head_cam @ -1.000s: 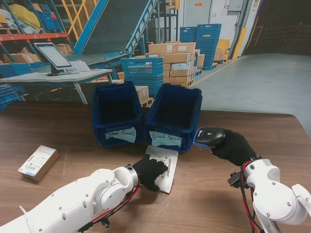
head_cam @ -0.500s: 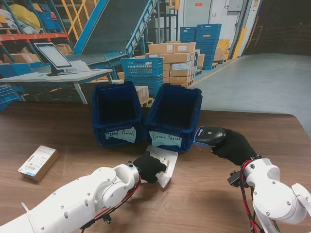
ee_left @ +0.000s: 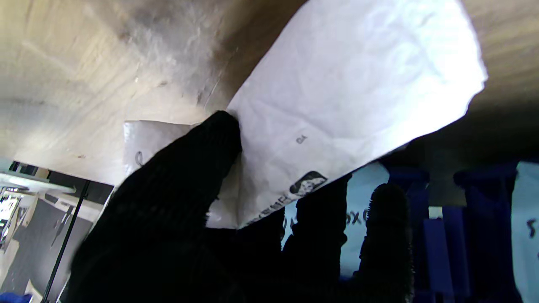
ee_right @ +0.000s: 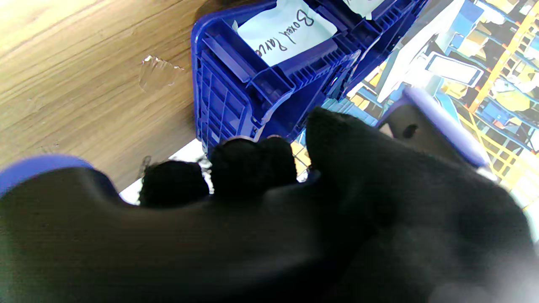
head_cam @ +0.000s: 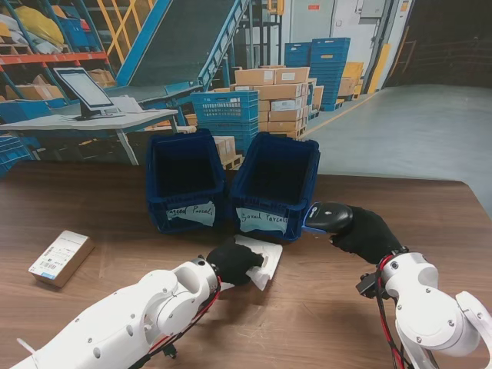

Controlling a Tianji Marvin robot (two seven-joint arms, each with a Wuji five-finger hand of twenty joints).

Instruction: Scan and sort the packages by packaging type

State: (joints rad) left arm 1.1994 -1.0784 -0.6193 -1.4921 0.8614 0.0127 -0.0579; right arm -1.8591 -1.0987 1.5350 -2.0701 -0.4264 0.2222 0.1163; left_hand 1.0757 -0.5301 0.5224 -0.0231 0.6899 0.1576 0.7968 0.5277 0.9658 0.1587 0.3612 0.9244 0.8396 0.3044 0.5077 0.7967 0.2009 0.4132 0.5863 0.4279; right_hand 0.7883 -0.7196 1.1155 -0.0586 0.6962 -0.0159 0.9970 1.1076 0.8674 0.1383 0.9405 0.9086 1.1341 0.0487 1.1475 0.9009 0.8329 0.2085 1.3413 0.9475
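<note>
My left hand (head_cam: 229,263) in its black glove is shut on a white bagged parcel (head_cam: 260,259), lifted off the table just in front of the two blue bins. The left wrist view shows the thumb (ee_left: 185,168) pinching the white bag (ee_left: 337,105) against the fingers. My right hand (head_cam: 367,233) is shut on a black and blue barcode scanner (head_cam: 328,216), its head aimed left toward the parcel. The left bin (head_cam: 184,178) bears a "Bagged Parcel" label, the right bin (head_cam: 275,183) a "Boxed Parcel" label (ee_right: 286,31). A cardboard boxed parcel (head_cam: 61,257) lies at the far left.
The wooden table (head_cam: 323,307) stretches around both arms. Behind it are a grey desk with a monitor (head_cam: 83,90), stacked cartons (head_cam: 280,100) and blue crates (head_cam: 227,111) on the warehouse floor.
My left hand has closed on the white bag and raised it from flat on the table, tilting it up toward the bins. The right hand with the scanner shifted slightly left.
</note>
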